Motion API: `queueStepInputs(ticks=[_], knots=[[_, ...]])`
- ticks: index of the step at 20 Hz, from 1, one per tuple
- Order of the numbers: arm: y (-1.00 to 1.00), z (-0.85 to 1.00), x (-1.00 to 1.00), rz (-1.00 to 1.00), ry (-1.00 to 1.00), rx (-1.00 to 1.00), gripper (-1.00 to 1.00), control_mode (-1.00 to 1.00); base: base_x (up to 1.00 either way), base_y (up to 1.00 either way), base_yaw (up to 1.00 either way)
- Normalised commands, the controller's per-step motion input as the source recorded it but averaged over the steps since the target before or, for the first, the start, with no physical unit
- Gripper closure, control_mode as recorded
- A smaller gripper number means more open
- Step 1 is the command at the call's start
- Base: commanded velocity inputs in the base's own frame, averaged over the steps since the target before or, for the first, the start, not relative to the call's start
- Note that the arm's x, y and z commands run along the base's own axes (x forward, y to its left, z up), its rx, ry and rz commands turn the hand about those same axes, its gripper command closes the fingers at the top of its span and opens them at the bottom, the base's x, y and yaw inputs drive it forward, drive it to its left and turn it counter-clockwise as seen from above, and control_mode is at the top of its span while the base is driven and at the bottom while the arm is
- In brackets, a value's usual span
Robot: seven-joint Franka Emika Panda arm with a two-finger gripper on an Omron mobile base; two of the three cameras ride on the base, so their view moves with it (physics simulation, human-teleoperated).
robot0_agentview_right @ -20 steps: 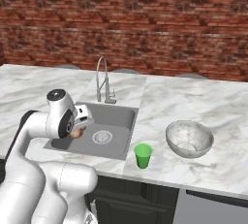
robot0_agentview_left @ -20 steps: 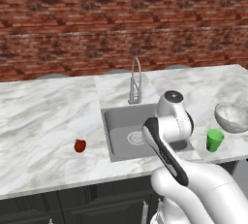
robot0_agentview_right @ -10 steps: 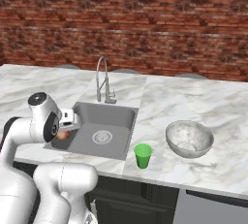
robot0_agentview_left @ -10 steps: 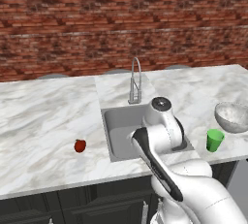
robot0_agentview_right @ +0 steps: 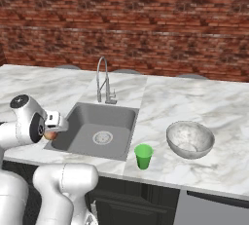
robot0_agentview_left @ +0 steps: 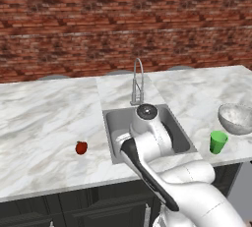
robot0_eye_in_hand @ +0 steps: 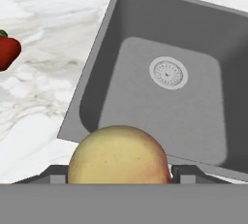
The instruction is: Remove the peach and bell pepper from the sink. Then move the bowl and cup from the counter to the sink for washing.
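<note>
The peach (robot0_eye_in_hand: 119, 155) is gripped between the jaws of the gripper (robot0_agentview_right: 50, 132), held above the sink (robot0_eye_in_hand: 160, 97) near its left front edge. The bell pepper (robot0_agentview_left: 81, 147) is seen lying on the counter (robot0_agentview_left: 44, 123), left of the sink and apart from it. To the right of the sink, the cup (robot0_agentview_right: 143, 156) is stood near the counter's front edge, with the bowl (robot0_agentview_right: 190, 140) just beside it.
</note>
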Motion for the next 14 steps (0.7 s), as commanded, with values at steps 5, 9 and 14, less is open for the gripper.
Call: queueStepInputs(ticks=[5,9,14], knots=[[0.47,0.04,0.02,-0.03,0.01,0.02,1.00,-1.00,0.00,0.00,0.00],[0.45,0.01,0.02,-0.01,0.08,0.02,1.00,-1.00,0.00,0.00,0.00],[0.44,0.00,0.05,0.00,0.11,0.03,1.00,-1.00,0.00,0.00,0.00]])
